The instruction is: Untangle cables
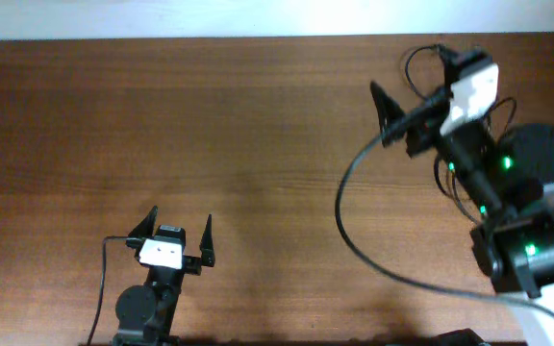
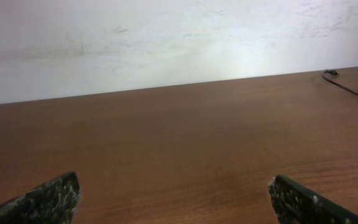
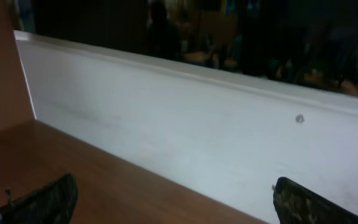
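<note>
Thin black cables lie at the table's far right, mostly hidden under my right arm in the overhead view; one loop [image 1: 409, 61] shows beside the gripper. In the left wrist view a thin cable [image 2: 347, 88] with a small plug end lies near the table's back edge. My right gripper [image 1: 410, 77] is open and empty, raised by the back right edge, and in its wrist view [image 3: 175, 184] it faces the white wall. My left gripper [image 1: 176, 229] is open and empty at the front left, far from the cables; it also shows in the left wrist view [image 2: 173, 184].
A thicker grey wire [image 1: 342, 207] fixed to my right arm curves out over the table's right half. A white wall [image 2: 166, 43] runs along the table's back edge. The brown wooden table [image 1: 210, 125] stretches between the two arms.
</note>
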`<act>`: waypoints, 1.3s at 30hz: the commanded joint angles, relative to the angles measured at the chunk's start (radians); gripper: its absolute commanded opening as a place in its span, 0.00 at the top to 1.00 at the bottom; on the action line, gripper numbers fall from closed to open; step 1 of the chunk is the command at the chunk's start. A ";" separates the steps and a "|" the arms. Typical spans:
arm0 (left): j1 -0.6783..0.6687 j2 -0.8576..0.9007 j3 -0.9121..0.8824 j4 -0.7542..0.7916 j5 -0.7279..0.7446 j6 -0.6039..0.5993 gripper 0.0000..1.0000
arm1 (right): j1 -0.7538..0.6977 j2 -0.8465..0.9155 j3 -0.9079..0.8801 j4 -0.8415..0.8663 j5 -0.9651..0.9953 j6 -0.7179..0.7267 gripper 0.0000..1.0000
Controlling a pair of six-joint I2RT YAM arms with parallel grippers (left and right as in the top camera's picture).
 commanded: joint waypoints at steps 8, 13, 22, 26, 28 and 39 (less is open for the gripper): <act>0.005 -0.008 -0.004 -0.003 0.004 0.016 0.01 | -0.103 -0.288 -0.324 0.093 -0.004 -0.007 0.01; 0.005 -0.008 -0.004 -0.003 0.004 0.016 0.01 | -0.114 -0.476 -0.599 0.293 -0.003 -0.007 0.01; 0.005 -0.008 -0.004 -0.003 0.004 0.016 0.01 | -0.120 -0.764 -0.949 0.422 0.003 -0.007 0.01; 0.005 -0.008 -0.004 -0.003 0.005 0.016 0.01 | -0.126 -0.878 -1.051 0.422 0.003 -0.007 0.01; 0.005 -0.008 -0.004 -0.003 0.004 0.016 0.01 | -0.126 -0.948 -1.078 0.369 0.003 -0.007 0.01; 0.005 -0.008 -0.004 -0.003 0.004 0.016 0.01 | -0.198 -0.996 -1.078 0.000 -0.016 -0.006 0.01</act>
